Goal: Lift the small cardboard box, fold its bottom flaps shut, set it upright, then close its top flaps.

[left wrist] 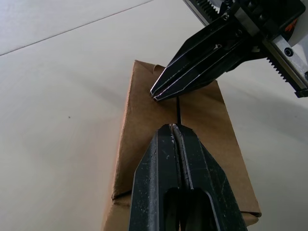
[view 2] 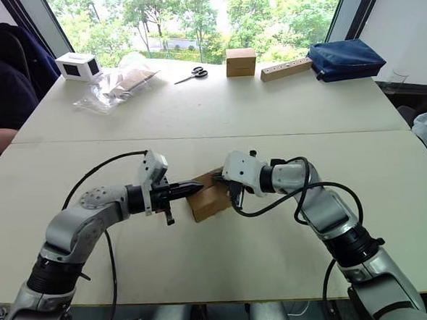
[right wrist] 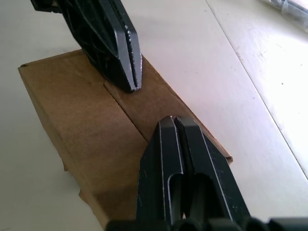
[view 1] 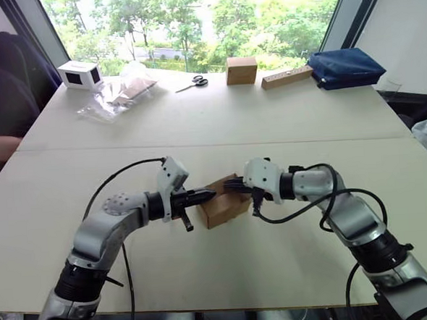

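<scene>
Pressing small cardboard box (view 1: 223, 203) top flaps (right wrist: 120, 115), unprinted: both jaws clenched, empty.

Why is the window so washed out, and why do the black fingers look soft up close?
Eye views: daylight floods through the window, bleaching the trees, while the table stays evenly lit. Left wrist view: the near left gripper blurs at the picture's base; the small cardboard box is sharper. Right wrist view: glare whitens the tabletop beside the right gripper.

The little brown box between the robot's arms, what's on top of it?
Both shut end effectors, left and right, press their tips on the closed top flaps of the small cardboard box. What is inside stays hidden under the flaps.
</scene>
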`<state>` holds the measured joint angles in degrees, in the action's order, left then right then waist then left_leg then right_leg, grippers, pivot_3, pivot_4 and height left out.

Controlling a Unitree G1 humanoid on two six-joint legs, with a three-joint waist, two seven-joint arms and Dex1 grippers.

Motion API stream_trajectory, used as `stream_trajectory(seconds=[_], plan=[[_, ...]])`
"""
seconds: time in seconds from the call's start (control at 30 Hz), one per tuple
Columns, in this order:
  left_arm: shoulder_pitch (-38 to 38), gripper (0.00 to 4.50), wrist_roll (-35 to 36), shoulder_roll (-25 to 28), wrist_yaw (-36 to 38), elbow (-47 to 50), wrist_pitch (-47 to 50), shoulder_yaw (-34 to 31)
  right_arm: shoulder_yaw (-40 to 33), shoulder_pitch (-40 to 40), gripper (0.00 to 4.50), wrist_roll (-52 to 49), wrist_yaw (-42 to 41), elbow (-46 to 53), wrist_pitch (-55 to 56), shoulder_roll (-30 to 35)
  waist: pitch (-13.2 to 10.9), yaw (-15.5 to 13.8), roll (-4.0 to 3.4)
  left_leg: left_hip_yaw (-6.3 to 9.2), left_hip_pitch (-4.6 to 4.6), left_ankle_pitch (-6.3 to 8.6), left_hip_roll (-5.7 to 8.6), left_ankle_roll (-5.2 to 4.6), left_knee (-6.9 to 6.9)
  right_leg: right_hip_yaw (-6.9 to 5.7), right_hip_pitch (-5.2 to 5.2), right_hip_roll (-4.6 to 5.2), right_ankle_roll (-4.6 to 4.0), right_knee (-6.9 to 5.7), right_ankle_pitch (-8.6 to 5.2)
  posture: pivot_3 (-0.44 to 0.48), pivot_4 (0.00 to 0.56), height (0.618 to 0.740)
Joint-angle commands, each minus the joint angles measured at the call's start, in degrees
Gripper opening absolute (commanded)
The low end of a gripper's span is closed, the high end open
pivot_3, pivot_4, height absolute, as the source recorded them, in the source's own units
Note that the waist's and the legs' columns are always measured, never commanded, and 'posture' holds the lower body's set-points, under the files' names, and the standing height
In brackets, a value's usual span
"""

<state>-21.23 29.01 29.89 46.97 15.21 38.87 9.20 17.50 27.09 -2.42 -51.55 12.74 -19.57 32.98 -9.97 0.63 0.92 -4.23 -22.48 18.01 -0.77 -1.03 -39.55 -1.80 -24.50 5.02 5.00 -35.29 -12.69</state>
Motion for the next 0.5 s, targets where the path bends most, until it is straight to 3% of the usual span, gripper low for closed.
stream_trajectory(seconds=[0.03, 0.5], plan=[[0.67, 0.01, -1.76, 0.39, 0.65, 0.81, -1.09, 1.75, 0.36, -0.75, 0.0, 0.73, 0.0, 1.47, 0.49, 0.33, 0.0, 0.0, 0.0, 0.0, 0.01, 0.0, 0.0, 0.0, 0.0, 0.0, 0.01, 0.0, -0.01, 0.0, 0.0, 0.0, 0.15, 0.74], [0.47, 0.01, -1.95, -0.49, 0.85, -1.27, -3.16, -0.3, -0.45, -0.94, 0.0, 1.27, 0.21, 0.81, 0.7, 0.46, 0.0, 0.0, 0.0, 0.0, 0.01, 0.0, 0.0, 0.0, 0.0, 0.0, 0.01, -0.01, 0.0, 0.0, 0.0, 0.0, 0.15, 0.74]])
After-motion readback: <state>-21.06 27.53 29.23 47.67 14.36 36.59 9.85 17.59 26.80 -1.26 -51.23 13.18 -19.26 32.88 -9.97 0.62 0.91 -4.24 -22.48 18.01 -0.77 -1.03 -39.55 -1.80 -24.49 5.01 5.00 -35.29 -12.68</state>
